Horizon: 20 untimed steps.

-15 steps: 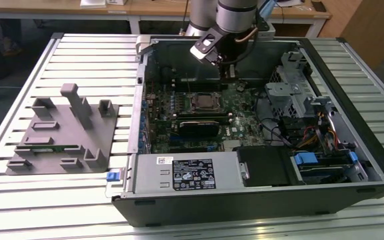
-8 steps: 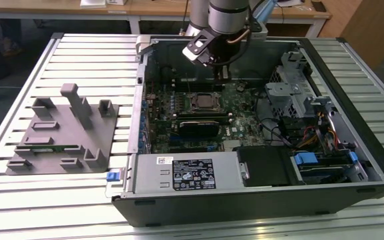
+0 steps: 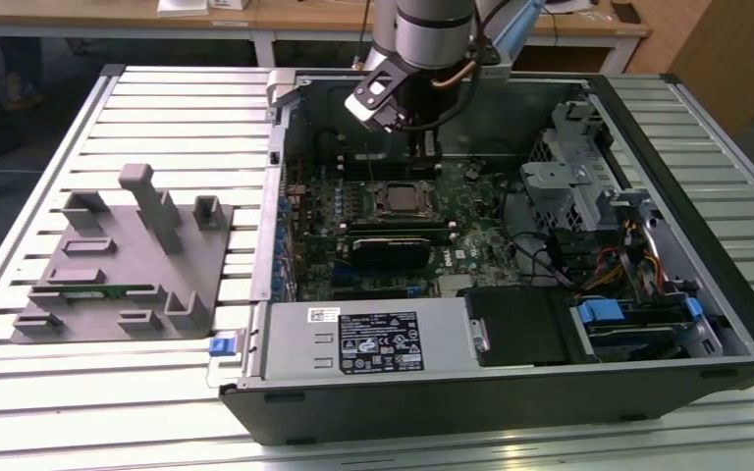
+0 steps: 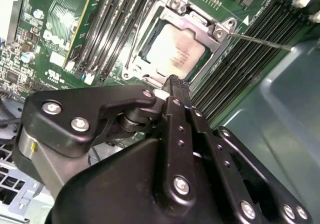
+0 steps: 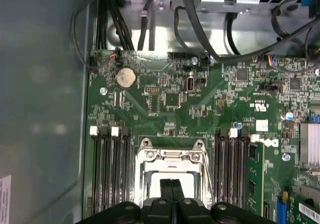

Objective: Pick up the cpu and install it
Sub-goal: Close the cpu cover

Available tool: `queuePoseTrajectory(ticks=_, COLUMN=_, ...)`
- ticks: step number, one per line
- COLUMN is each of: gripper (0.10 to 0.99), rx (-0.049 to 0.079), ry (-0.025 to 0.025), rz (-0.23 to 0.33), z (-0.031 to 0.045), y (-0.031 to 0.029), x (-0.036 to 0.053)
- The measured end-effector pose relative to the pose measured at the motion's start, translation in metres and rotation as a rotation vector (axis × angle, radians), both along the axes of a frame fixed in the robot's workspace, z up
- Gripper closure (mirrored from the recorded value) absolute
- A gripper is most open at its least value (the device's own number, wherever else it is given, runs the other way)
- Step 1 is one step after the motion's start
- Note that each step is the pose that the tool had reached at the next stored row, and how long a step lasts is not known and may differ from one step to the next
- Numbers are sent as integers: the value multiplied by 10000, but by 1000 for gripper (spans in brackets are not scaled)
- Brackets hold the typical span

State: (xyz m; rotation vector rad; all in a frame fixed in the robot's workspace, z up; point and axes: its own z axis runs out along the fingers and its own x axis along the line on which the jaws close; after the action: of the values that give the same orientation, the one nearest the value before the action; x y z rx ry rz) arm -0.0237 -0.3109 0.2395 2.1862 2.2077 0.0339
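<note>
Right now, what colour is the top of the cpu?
Pale silver; the cpu shows best in the second wrist view.

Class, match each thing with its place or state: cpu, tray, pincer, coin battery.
1. pale silver square cpu
2. grey plastic tray
3. black metal pincer
4. round silver coin battery

a. on the slatted table beside the computer case
b. shut, tips close to the socket
c. seated in that socket
d. on the green board, near its corner

Pairs: 1-c, 2-a, 3-b, 4-d.

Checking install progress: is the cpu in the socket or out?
In: the cpu lies flat inside the socket frame; the shut gripper holds nothing.
</note>
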Motion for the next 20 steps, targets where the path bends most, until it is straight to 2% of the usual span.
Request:
queuePoseTrajectory(ticks=11, gripper=980, rx=0, ry=0, rz=2, z=-5, y=-8, x=-47)
queuePoseTrajectory(ticks=20, gripper=980, rx=2, ry=0, rz=8, z=-22, y=-36, x=-162)
